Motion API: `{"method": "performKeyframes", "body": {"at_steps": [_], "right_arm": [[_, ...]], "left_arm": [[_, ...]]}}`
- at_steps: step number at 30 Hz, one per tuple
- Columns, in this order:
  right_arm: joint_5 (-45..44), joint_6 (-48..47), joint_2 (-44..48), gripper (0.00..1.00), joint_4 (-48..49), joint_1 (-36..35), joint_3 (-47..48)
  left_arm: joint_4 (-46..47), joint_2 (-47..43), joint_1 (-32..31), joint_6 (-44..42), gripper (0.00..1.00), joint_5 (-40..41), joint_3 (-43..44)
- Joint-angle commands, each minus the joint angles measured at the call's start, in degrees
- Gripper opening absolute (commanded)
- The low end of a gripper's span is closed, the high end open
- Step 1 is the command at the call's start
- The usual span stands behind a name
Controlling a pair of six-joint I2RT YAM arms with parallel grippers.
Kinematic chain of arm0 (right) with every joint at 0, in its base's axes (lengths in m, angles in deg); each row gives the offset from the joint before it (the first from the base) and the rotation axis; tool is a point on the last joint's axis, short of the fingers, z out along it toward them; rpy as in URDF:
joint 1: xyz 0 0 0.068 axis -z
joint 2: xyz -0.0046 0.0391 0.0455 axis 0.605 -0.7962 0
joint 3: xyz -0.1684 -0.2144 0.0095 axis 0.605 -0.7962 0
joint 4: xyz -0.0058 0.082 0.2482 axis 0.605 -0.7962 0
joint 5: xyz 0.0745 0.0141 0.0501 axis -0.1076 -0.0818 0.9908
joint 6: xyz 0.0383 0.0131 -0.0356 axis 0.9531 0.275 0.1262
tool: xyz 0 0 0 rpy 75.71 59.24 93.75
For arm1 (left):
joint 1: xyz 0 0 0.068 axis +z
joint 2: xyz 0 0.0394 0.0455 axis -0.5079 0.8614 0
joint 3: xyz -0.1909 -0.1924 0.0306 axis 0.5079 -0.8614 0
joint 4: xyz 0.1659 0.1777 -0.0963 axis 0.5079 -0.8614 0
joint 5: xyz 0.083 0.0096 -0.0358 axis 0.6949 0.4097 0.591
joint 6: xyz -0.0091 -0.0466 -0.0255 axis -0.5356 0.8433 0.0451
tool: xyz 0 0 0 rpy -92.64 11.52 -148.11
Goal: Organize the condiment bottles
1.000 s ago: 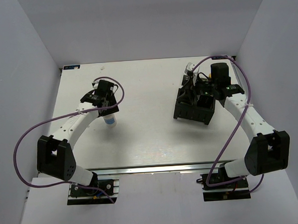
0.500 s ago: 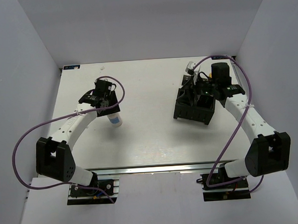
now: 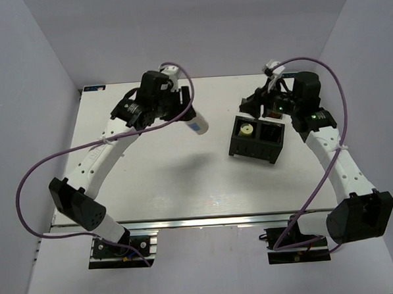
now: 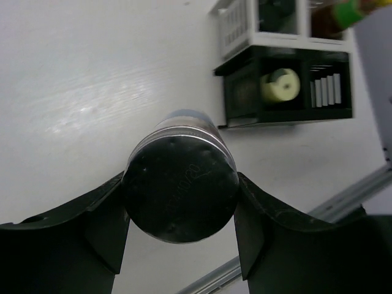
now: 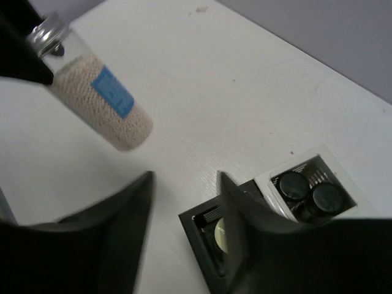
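- One blue-labelled white bottle [image 5: 104, 104] hangs tilted over the worktop [image 3: 172, 181], left claw [image 4: 181, 211] clamped on it, short of the black compartmented rack [image 3: 253, 152].
- Empty right claw [image 5: 185, 177] hovers spread apart above the rack.
- Next, I'd guess: straighten it, lower into a free slot.

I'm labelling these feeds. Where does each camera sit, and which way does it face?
Top external: above and behind the bases, looking down on the table; the left arm and right arm show.
Left wrist: on the left arm, looking down past the left gripper, shut on the blue-labelled bottle, toward the black rack.
Right wrist: on the right arm, angled down across the table; the open right gripper frames the bottom.
Shared: both wrist views show that bottle and rack.
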Motion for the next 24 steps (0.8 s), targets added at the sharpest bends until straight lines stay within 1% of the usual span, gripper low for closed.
{"method": "performKeyframes", "body": {"at_steps": [1,2,3,7,8,9,10,12,15,20,24], "right_arm": [[-4.35,7.48,2.89,0.43,5.94,3.17,2.27],[-6.71,8.54,3.33,0.04,6.56,4.66,2.01],[-8.38,9.5,4.03,0.0,6.92,5.29,1.57],[-12.7,11.53,5.7,0.0,7.27,9.59,0.16],[-13.66,11.71,6.06,0.0,7.19,10.21,-0.1],[-13.85,11.89,6.67,0.0,7.27,10.65,-0.45],[-13.85,12.15,6.94,0.0,7.19,13.18,-1.32],[-13.94,12.5,7.64,0.0,7.1,14.51,-2.3],[-13.41,12.68,8.52,0.0,7.27,16.71,-4.49],[-13.23,13.03,10.01,0.0,8.85,17.86,-9.06],[-13.15,12.85,10.54,0.0,9.21,18.39,-10.65]], "left_arm": [[0.0,3.58,-2.39,-2.42,0.0,-5.27,9.85],[-0.01,4.64,-2.75,-2.77,0.0,-6.06,11.45],[0.17,6.3,-3.36,-2.78,0.0,-6.77,12.78],[4.55,10.26,-5.03,-2.16,0.0,-11.06,17.52],[5.17,11.32,-5.3,-1.55,0.0,-11.95,19.97],[5.61,12.55,-6.17,-1.37,0.0,-12.65,21.48],[6.31,15.26,-6.61,-1.19,0.0,-13.18,23.14],[6.76,17.91,-8.19,-0.93,0.0,-14.5,28.14],[9.13,22.22,-9.95,-0.05,0.0,-17.05,32.37],[14.31,26.0,-11.98,1.79,0.0,-18.99,33.88],[17.48,27.93,-12.94,2.93,0.0,-20.39,33.97]]}}
